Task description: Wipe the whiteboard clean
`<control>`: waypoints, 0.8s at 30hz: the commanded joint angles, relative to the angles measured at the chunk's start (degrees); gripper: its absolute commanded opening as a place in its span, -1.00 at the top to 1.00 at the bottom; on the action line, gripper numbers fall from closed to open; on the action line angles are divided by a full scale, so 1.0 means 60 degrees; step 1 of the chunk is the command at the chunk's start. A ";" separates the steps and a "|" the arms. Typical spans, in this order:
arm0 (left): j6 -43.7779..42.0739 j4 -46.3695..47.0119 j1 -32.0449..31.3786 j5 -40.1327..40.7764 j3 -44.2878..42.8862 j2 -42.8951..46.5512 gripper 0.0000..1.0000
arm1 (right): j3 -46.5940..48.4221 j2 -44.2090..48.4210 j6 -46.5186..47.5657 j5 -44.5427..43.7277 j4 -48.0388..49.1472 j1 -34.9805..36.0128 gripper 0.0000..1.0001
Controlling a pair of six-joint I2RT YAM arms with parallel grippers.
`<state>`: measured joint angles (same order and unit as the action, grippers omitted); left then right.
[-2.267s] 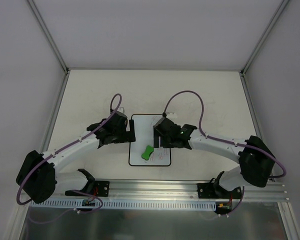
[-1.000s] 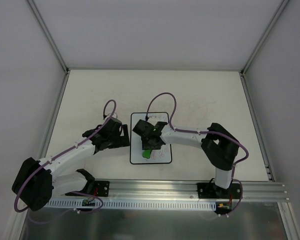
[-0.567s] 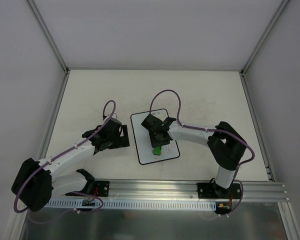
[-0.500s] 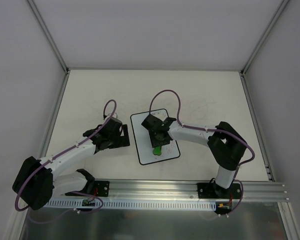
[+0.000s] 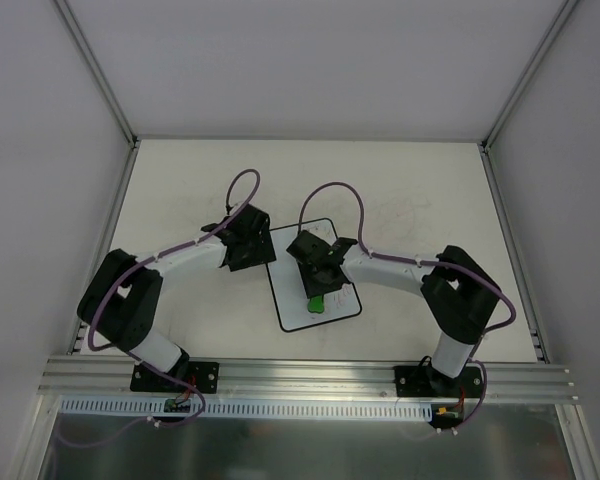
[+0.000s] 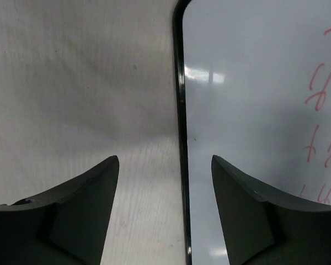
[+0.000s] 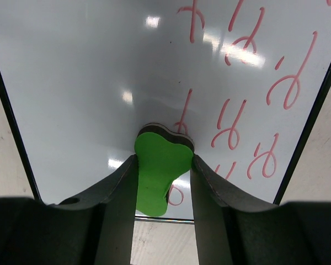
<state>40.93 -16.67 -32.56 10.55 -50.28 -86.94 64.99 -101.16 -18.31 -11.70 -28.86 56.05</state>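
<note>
Where the two arms are bolted to the aluminium rail [image 5: 310,375] at the near edge, the cream table [image 5: 180,180] begins. A little beyond the rail the whiteboard [image 5: 292,305] lies flat near the table's middle, skewed so that its near end sits further right than its far end. Over the board's near half the right gripper [image 7: 164,160] points down with its fingers pinched on a green eraser [image 7: 154,187], whose dark underside meets the white surface. Red scribbles [image 7: 237,138] fill the right part of the board in the right wrist view, one stroke passing just at the eraser's tip, while the left part is blank and glossy. Further back, the left gripper [image 6: 164,160] sits at the board's far left edge with its fingers spread wide and holding nothing. One finger is over bare table and the other over the board, the black border [image 6: 180,110] running between them. Whether those fingers touch the surface cannot be told.
</note>
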 commanded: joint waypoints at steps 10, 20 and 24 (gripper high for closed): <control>0.0474 0.0126 0.0270 -0.0220 -0.0599 -0.1668 0.17 | -0.0285 0.0557 0.0209 0.0325 0.0387 0.0120 0.53; 0.0561 0.0126 0.0196 -0.0571 -0.0643 -0.2092 0.34 | 0.0037 0.0294 0.0253 0.0354 0.0387 0.0311 0.55; 0.0708 0.0112 0.0182 -0.0527 -0.0556 -0.2298 0.79 | 0.0096 0.0264 0.0253 0.0354 0.0387 0.0414 0.57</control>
<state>43.86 -13.23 -31.44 8.43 -54.96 -97.56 63.40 -100.07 -17.30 -9.82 -26.79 57.71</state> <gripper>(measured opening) 0.144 0.417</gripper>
